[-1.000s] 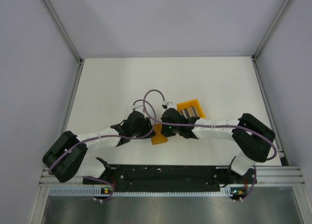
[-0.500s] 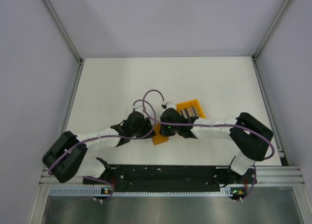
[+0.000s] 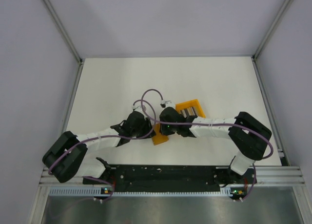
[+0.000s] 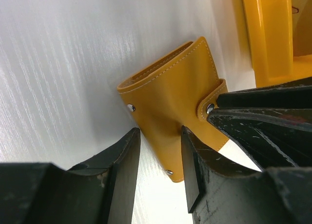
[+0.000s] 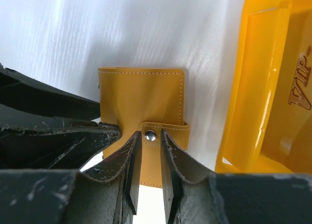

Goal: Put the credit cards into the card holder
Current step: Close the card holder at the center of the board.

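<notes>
- The right gripper (image 5: 151,135) had its fingers narrowly parted either side of the snap on the clasp tab. I could not tell whether they pinched it.
- The left gripper (image 4: 159,132) had its fingers parted over the mustard card holder (image 4: 170,92).
- The card holder sat mid-table between both wrists.
- Just beside it, the orange bin (image 5: 253,87) bore raised letters "VIP".
- A striped row of credit cards (image 3: 189,112) lay in the bin.
- Both arms were folded inward, elbows out, with the forearms meeting at the centre.

White table (image 3: 112,82) w/ mustard card holder (image 3: 159,137) approx. mid-table & orange bin (image 3: 191,107) just beside it.
</notes>
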Controlling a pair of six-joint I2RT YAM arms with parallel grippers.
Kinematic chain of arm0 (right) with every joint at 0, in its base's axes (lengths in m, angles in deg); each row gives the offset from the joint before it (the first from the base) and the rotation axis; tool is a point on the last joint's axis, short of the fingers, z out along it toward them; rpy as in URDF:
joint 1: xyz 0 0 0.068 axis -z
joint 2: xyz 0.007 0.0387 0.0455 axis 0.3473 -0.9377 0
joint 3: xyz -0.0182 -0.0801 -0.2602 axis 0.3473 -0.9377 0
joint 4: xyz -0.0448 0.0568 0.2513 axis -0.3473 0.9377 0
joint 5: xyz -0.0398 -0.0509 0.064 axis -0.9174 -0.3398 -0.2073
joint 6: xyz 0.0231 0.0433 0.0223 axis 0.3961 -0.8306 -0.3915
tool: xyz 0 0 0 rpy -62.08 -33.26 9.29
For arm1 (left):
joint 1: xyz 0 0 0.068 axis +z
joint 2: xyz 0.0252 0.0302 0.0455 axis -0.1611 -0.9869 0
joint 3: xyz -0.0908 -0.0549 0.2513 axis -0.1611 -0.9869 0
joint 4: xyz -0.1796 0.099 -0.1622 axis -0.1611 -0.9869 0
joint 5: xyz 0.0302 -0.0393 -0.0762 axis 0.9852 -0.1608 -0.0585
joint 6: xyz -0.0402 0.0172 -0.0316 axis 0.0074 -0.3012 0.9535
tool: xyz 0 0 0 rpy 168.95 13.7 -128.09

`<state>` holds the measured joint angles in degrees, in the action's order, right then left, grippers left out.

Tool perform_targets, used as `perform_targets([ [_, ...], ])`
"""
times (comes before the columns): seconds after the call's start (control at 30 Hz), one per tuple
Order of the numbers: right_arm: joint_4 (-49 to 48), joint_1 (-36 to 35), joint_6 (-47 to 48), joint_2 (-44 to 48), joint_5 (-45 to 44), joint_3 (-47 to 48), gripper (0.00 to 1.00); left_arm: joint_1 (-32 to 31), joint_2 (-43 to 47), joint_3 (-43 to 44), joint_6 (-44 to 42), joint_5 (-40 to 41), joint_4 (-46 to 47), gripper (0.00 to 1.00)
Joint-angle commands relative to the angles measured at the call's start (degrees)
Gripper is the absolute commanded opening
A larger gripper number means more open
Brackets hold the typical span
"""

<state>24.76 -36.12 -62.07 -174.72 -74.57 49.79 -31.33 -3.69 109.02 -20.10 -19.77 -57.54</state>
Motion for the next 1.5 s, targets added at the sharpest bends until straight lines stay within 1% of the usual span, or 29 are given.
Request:
perform_targets([
  [0.0,-0.1,0.3,1.3,-2.4,0.2,3.6,0.22,-0.3,-0.2,-1.3,-0.6,0.0,-1.4,0.44],
  [0.2,1.6,0.2,1.1,-3.5,-0.4,3.7,0.2,-0.3,-0.2,-1.2,-0.7,0.1,-1.4,0.44],
  [0.33,4.3,0.1,1.7,-3.9,-1.2,4.1,0.16,-0.3,-0.1,-0.9,-0.7,0.1,-1.7,0.44],
  [0.5,7.9,-0.2,3.3,-5.4,-1.5,3.8,0.15,-0.3,0.2,-0.7,-0.7,1.2,-2.4,0.44],
  [0.67,7.9,-0.6,3.0,-6.2,-1.1,2.3,0.14,-0.3,0.4,-0.4,-1.7,1.5,-1.4,0.46],
  [0.83,8.3,-0.7,1.7,-7.2,-1.1,1.9,0.14,-0.3,1.1,0.4,-2.4,1.9,-2.5,0.49],
  [0.87,8.5,-0.6,1.5,-7.5,-0.9,1.7,0.13,-0.4,1.3,0.6,-2.4,3.9,-2.6,0.49],
  [0.97,8.7,-0.9,1.0,-8.0,-0.8,0.8,0.13,-0.3,1.3,0.4,-1.9,4.2,-2.6,0.5],
  [1.33,12.0,-3.4,1.2,-9.9,-3.1,-0.3,0.13,-0.3,0.3,-0.6,-0.9,4.0,-1.4,0.49],
  [1.47,11.9,-4.2,-1.1,-10.2,-2.4,-1.2,0.1,-0.3,0.4,-1.1,-0.4,4.2,-1.2,0.49],
])
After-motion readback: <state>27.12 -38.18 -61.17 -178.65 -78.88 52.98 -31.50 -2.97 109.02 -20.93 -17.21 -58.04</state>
